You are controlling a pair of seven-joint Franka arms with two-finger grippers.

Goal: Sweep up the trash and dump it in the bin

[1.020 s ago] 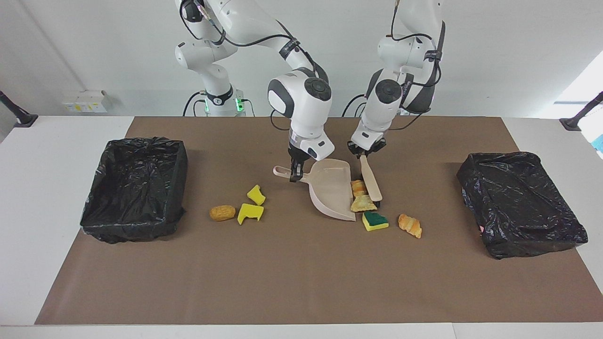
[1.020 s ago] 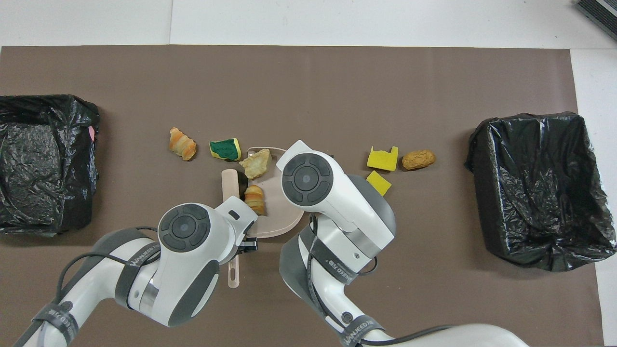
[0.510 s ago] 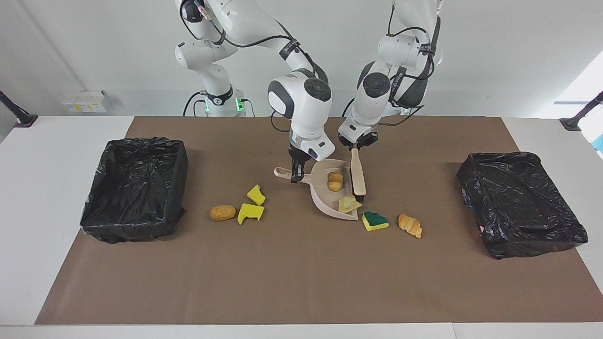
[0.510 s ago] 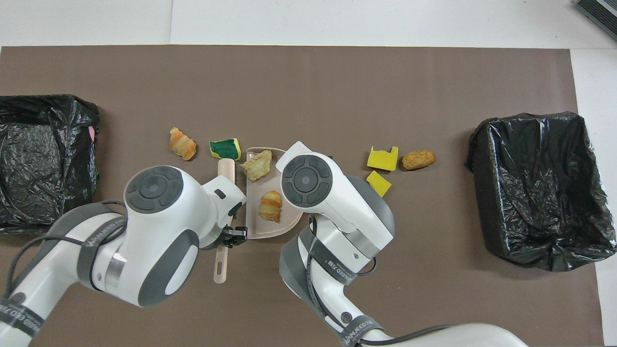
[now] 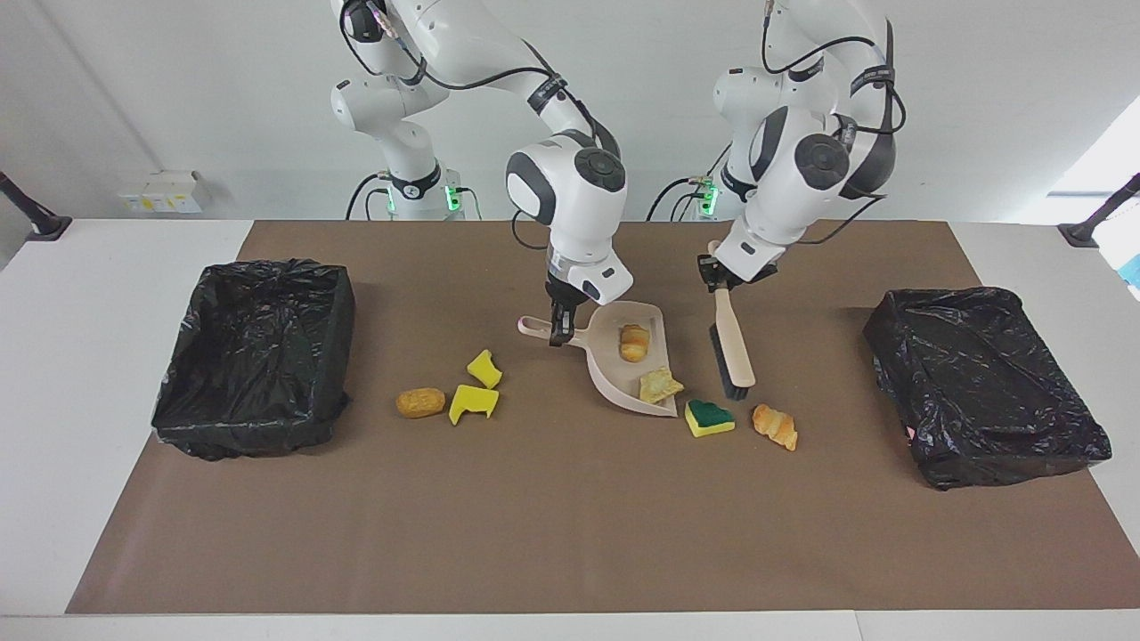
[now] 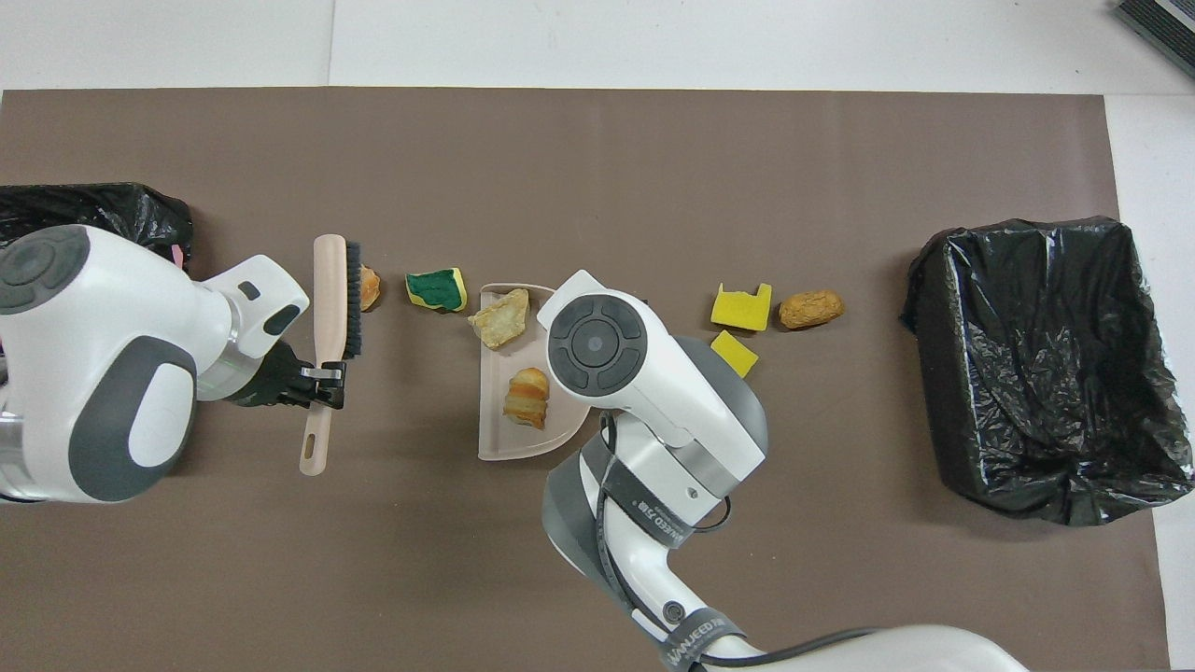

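We see trash mid-desk: two golden-brown pastries [image 5: 635, 343] in dustpan [image 5: 614, 374], mouth facing left arm's side. Green-yellow sponge [image 5: 710, 417], croissant [image 5: 775, 425] beside mouth; yellow foam pieces [image 5: 476, 392], brown nugget [image 5: 420, 402] toward right arm's end. Right gripper [image 5: 558, 329] clamps dustpan handle. Left gripper [image 5: 720, 278] clamps brush [image 5: 732, 352], long axis running away from robots, over croissant.

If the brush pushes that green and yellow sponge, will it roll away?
Probably not. The green-and-yellow wedge-shaped sponge lies flat on the brown mat, so it should slide rather than roll. It looks like soft foam, so it is likely light and may squash a little against the beige hand brush.
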